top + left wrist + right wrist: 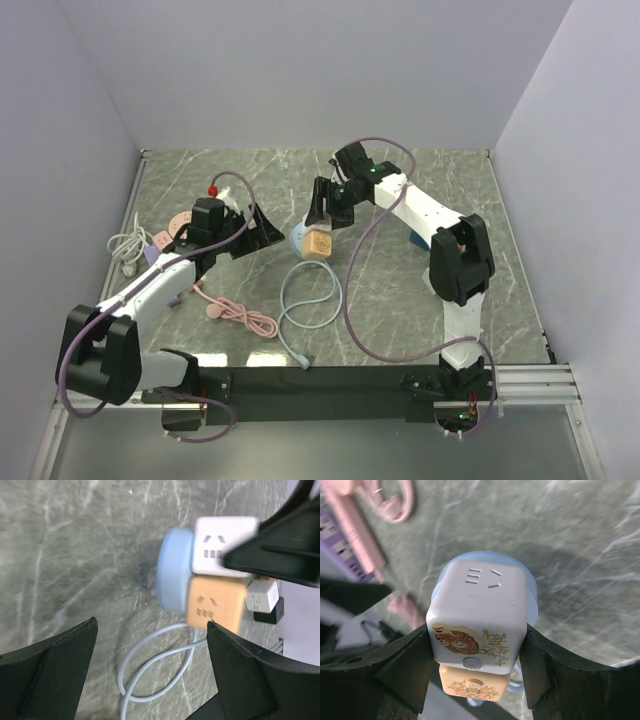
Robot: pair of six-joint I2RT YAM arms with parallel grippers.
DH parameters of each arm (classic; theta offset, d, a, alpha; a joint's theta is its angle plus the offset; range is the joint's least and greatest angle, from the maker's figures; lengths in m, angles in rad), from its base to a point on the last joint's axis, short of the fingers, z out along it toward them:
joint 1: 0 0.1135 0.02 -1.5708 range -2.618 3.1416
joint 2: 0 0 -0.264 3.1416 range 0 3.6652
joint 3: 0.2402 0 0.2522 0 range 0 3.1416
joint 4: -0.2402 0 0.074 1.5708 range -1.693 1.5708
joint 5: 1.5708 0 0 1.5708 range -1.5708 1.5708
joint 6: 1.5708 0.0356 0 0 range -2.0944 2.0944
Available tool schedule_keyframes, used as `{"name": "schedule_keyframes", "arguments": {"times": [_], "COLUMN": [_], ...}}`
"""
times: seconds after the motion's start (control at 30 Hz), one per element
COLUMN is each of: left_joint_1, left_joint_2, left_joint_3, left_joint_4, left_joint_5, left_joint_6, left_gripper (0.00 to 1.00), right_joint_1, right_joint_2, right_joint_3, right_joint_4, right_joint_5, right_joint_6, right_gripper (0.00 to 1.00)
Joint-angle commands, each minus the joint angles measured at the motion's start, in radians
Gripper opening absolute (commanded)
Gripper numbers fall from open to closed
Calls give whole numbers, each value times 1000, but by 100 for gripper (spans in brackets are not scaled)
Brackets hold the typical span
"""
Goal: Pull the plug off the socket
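- Two cubes joined face to face: a white cube [477,615] and an orange cube [474,684], both set against a round blue base [532,597].
- Located near the middle of the tabletop [420,180], with a pale blue cable [145,644] looping away from the base toward the near edge.
- Right gripper [477,645] closed on the white cube, with one of its fingers [405,665] flat against each opposite side face.
- Orange cube lower in the right wrist view, in the same gap between those fingers; whether they touch it, impossible to tell.
- Top face of the white cube, with its slot holes, uncovered and facing toward the right wrist camera.
- Left gripper [150,680] spread wide, nothing held between its fingers [55,665].
- Cubes and base ahead of the left fingertips and apart from them, closer to one finger than the other.
- On the left side of the tabletop, well apart from the cubes: a pink cable [245,318] and a coiled white cable [122,245].
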Motion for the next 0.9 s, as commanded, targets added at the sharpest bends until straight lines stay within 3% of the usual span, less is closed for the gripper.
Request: {"name": "schedule_keyframes", "arguments": {"times": [0.0,0.37,0.47,0.57,0.6,0.7,0.87], "left_joint_1": [1,-47,-76,-96,-99,-100,-106], "left_joint_2": [34,87,123,165,175,182,185], "left_joint_3": [-15,-5,32,49,51,46,57], "left_joint_4": [167,246,189,164,157,167,187], "left_joint_5": [100,155,120,120,121,114,127], "left_joint_6": [31,85,126,155,161,154,129], "left_gripper": [95,95,88,72,60,41,21], "right_joint_1": [-7,-4,-1,-1,1,1,11], "right_joint_2": [-114,-123,-126,-123,-125,-131,-137], "right_joint_3": [-21,-21,-32,-19,-19,-19,-33], "right_joint_4": [102,87,99,85,82,80,82], "right_joint_5": [-181,-270,-303,-328,-333,-348,-345], "right_joint_6": [9,-28,-29,-45,-51,-57,-69], "right_gripper": [0,0,0,0,0,0,0]}}
